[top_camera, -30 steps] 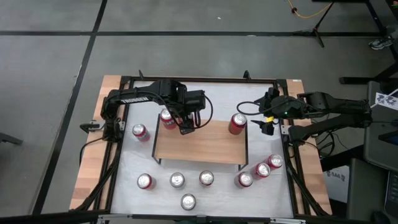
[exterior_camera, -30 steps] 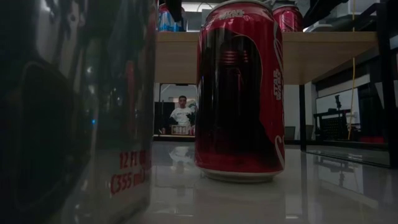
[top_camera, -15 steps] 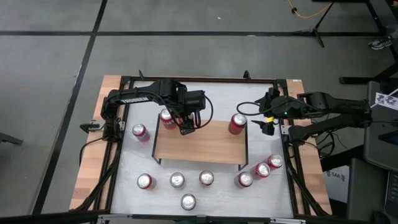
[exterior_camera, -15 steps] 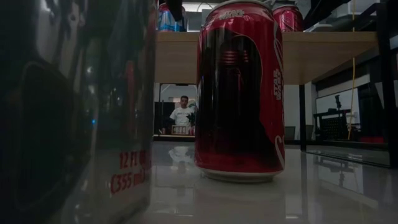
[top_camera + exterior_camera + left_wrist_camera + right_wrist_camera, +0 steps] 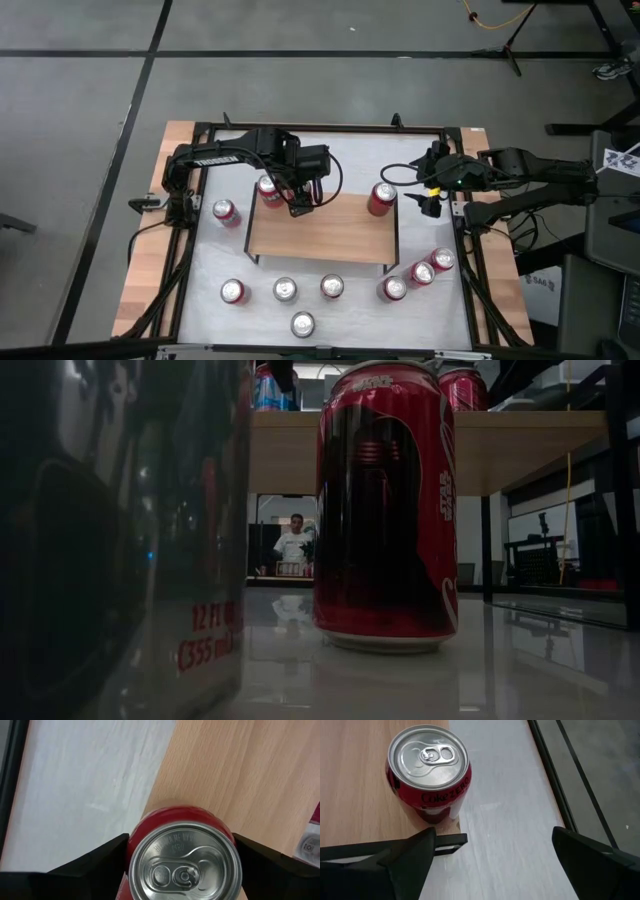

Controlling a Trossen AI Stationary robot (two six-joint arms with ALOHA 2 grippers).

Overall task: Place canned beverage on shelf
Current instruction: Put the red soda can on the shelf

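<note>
The shelf, a low wooden plank on black legs, stands mid-table. My left gripper is shut on a red can at the shelf's far edge, in from the left corner. A second red can stands on its base at the shelf's far right corner. My right gripper is open and empty, just right of that can, with its fingers apart from it. In the low view the shelf's plank shows behind a can on the table. My left gripper pinches the can's upright side wall between its two fingers, one on each side near the top rim. The fingers come from above, pointing down. The can is upright at the shelf's far edge; its base is hidden by its own top.
Several more red cans stand on the white table: one left of the shelf, a row near the front, a cluster at the right. The table's black frame runs along its sides. One can stands near the low camera.
</note>
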